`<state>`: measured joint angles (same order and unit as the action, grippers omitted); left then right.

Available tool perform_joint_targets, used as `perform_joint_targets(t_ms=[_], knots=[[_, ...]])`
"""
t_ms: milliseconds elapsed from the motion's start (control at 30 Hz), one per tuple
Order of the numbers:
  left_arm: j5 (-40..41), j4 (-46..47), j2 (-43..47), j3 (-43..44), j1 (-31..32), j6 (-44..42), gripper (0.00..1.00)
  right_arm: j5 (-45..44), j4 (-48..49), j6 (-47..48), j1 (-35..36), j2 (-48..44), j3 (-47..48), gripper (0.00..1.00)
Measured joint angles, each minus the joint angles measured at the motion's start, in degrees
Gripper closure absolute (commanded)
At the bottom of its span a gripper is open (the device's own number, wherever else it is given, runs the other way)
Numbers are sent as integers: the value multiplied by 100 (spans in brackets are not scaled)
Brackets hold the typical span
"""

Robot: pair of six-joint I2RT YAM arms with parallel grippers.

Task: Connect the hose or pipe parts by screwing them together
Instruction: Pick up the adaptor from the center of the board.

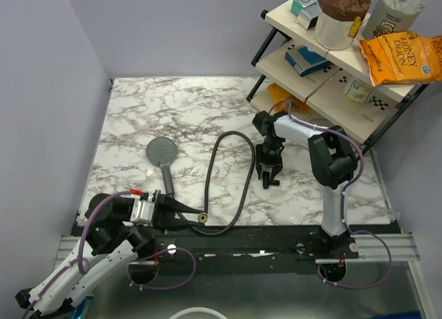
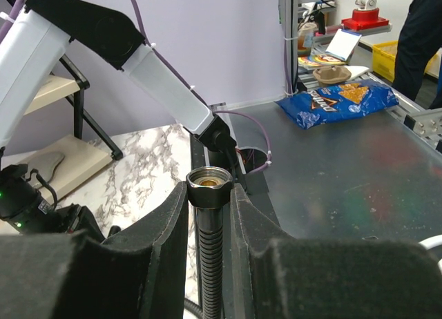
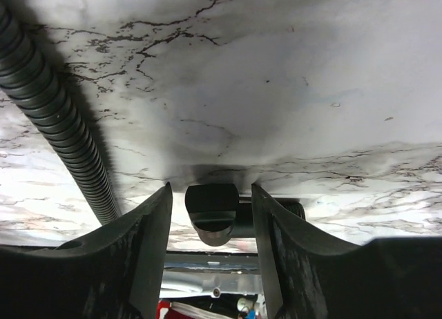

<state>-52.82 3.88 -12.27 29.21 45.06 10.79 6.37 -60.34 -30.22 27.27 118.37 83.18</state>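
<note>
- The left tool (image 1: 195,215) is closed on the black hose (image 1: 249,172), gripping it just under the brass-coloured nut (image 1: 202,215).
- In the left wrist view this nut (image 2: 209,178) stands up between the two fingers (image 2: 166,229). Its open mouth points up, and the ribbed hose (image 2: 208,264) hangs down from the fingers towards the worktop.
- The left tool hangs over the near edge of the marble worktop (image 1: 138,112), and the nut points up.
- The rest of the hose lies on the worktop in one big loop between the two arms. I cannot tell where its other end is.
- The dark grey shower head (image 1: 161,152) lies flat on the worktop with its round face up, left of the loop and apart from it.
- Its straight handle points to the near edge and ends close to the left tool. No tool holds it.
- The right tool (image 1: 268,177) points down at the worktop, just to the right of the loop.
- Its jaws stand apart and grip nothing. In the right wrist view the hose (image 3: 55,112) passes outside the left finger (image 3: 138,257).
- Between these fingers sits a short dark stub (image 3: 211,212), with a gap on each side. I cannot tell what it is.
- A shelf rack (image 1: 324,91) stands at the far right corner, with an orange bag (image 1: 404,56) on top.
</note>
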Motion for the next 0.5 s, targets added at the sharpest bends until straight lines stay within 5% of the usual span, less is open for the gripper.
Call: perform_joint_targets(t_ms=[167,433,500], knots=[[0,0,0,0,0,11,100,-68,-208,-2,15,157,203,44],[-42,122,0,0,-11,109,100,-66,-647,33,15,485,603,72],[-44,120,0,0,-11,114,100,-63,-763,50,15,575,719,87]])
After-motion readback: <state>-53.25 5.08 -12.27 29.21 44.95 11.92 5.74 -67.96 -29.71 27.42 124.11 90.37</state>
